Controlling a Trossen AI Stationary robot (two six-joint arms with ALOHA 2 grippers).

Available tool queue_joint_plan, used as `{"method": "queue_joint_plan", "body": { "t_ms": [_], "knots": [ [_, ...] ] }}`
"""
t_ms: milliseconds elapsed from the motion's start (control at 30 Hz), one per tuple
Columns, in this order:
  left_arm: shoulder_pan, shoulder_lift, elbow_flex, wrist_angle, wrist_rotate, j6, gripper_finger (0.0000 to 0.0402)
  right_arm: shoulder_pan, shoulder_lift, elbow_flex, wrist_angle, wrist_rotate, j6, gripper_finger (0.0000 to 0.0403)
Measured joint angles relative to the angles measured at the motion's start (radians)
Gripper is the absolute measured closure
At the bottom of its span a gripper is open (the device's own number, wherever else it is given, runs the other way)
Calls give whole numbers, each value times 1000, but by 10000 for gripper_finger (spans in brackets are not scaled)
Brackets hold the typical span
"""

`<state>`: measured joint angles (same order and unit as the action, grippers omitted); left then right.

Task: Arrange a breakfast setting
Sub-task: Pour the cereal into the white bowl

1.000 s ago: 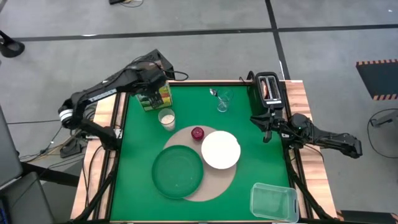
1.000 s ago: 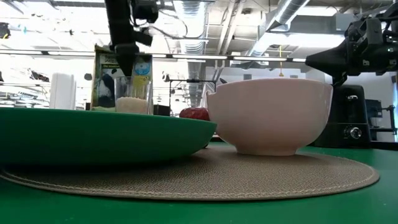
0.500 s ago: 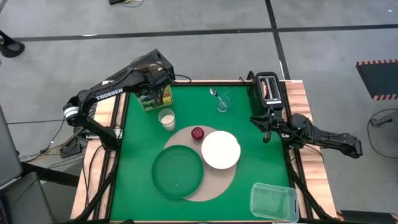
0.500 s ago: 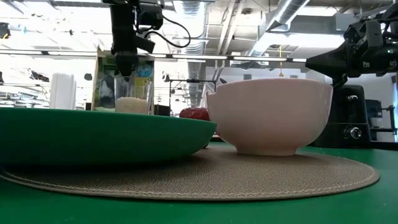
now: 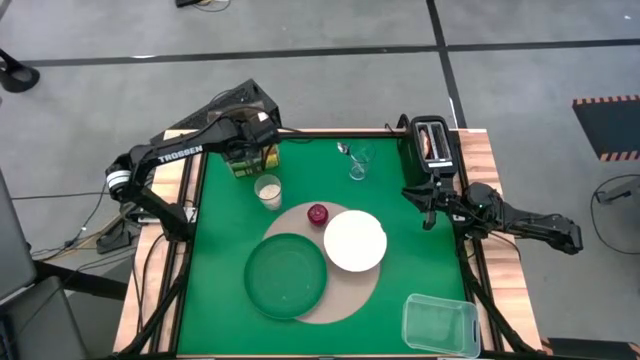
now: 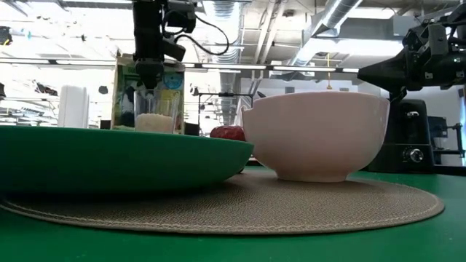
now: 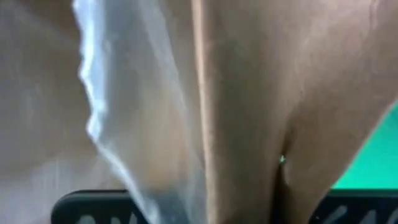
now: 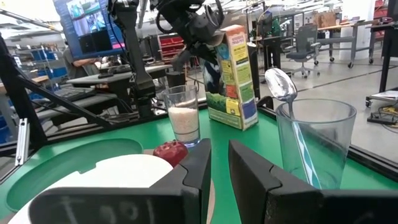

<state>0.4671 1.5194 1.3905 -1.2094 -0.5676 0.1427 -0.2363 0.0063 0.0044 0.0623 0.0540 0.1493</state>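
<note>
Standing upright at the far-left corner of the table (image 5: 400,220): colourful cereal box (image 5: 252,158), green and yellow panels, top flap open. Left pincer (image 5: 262,130) now pressed together on the box top; a second ago it was spread just above it. Box itself hasn't shifted. Right pincer (image 8: 219,163) waits at the right edge by the toaster (image 5: 432,143), fingers nearly together, holding nothing, unchanged.

Black toaster (image 5: 432,143), red apple (image 5: 318,214), glass of rice (image 5: 267,190), clear plastic tub (image 5: 439,324)
</note>
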Motion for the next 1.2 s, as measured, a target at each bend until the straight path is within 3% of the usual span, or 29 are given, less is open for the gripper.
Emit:
{"method": "queue_joint_plan", "body": {
  "t_ms": [633, 767, 1033, 1200],
  "knots": [
    [-133, -136, 195, 2, -38, 7, 401, -5, 0, 0, 76, -1, 24, 309],
    [-174, -137, 247, 14, -30, 20, 401, -16, 11, 0, 99, -1, 56, 268],
    [-244, -137, 333, 30, -4, 15, 401, -14, 117, 4, 235, -2, 98, 141],
    [-294, -137, 373, 35, -5, 4, 401, -15, 214, 22, 298, 0, 43, 112]
  ]
}}
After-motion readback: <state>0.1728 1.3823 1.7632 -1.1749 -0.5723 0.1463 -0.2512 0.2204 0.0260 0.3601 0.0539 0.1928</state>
